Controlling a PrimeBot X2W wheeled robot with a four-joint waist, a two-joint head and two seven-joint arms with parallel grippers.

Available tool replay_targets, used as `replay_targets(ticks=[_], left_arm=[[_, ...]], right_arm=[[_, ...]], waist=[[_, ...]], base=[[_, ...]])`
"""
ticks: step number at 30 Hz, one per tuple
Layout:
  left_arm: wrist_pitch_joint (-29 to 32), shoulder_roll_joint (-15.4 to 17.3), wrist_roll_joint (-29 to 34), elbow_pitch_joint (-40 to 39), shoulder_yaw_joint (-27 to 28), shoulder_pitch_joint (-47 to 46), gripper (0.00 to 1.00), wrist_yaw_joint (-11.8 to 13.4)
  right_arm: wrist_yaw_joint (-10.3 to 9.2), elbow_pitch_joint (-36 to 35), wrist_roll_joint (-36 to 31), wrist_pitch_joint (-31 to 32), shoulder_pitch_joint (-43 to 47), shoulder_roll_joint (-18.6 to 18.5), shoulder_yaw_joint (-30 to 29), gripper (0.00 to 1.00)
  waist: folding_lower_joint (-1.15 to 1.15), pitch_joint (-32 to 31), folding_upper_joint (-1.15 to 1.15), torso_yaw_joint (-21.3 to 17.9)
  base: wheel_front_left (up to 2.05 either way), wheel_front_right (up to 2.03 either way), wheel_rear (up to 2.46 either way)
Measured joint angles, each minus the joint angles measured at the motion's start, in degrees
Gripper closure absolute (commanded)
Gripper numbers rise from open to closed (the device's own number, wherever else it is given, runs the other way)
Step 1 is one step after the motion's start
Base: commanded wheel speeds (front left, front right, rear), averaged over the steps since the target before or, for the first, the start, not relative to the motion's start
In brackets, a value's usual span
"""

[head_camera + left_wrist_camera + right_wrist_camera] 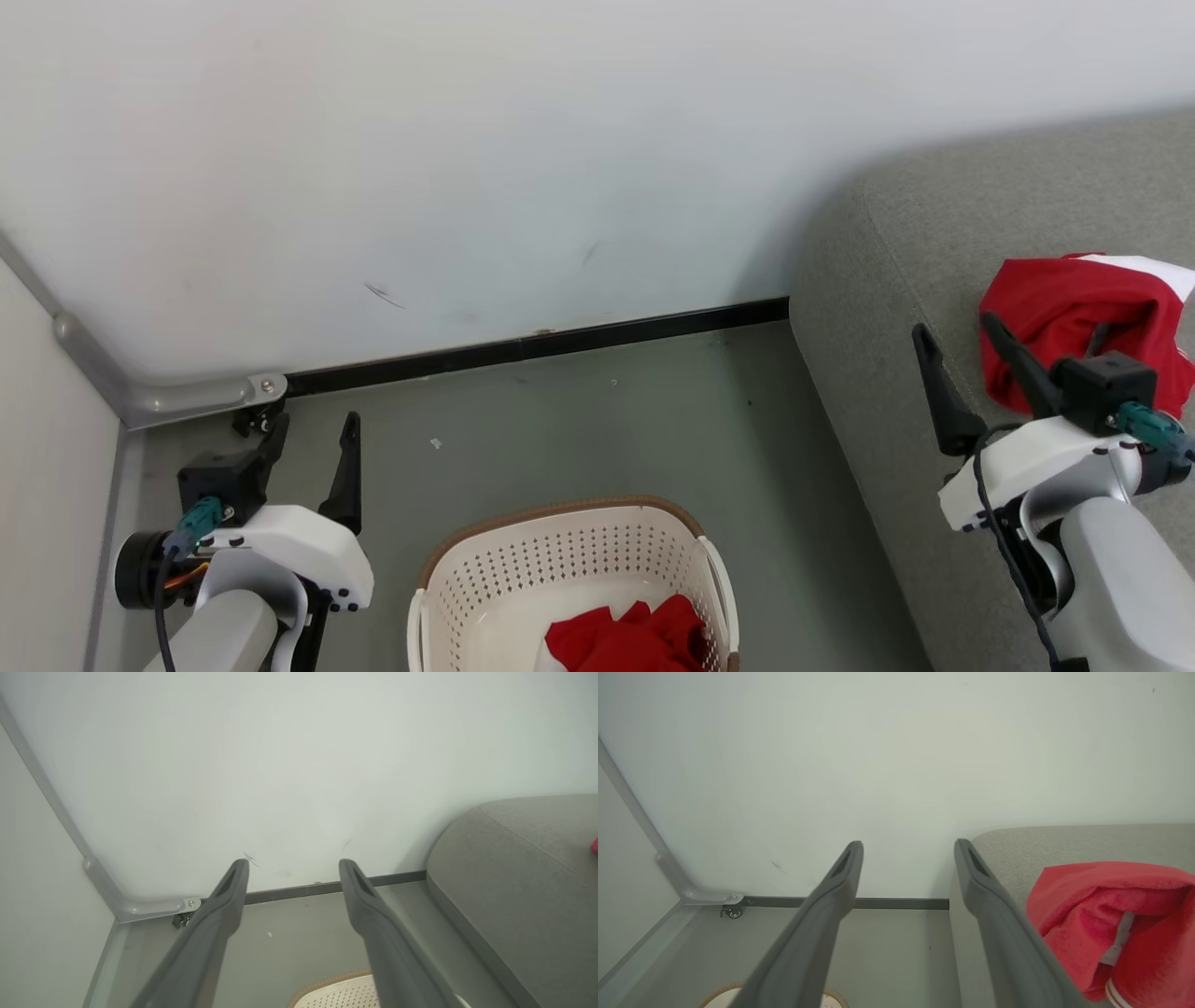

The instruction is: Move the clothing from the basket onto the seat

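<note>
One soft red garment [1074, 308] lies on the grey fabric sofa [878, 392]; a second red garment [635, 639] sits in the cream plastic basket [523, 569]. The left claw [316, 425] and right claw [956, 329] stand spread, empty. Pinching a thick fold from straight above should lift it cleanly

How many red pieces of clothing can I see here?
2. One red garment lies on the grey sofa at the right; the other garment sits in the white basket. More may be hidden under it.
</note>
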Motion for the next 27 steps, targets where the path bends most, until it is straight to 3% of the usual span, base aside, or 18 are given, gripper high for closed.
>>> replay_targets(ticks=[27], left_arm=[[0.0, 1.8, 0.6, -4.2, 7.0, 12.1, 0.0, 3.0]], right_arm=[[0.0, -4.0, -3.7, 0.0, 13.6, 4.8, -3.2, 0.0]], waist=[[0.0, -7.0, 0.0, 2.4]], base=[[0.0, 0.0, 0.0]])
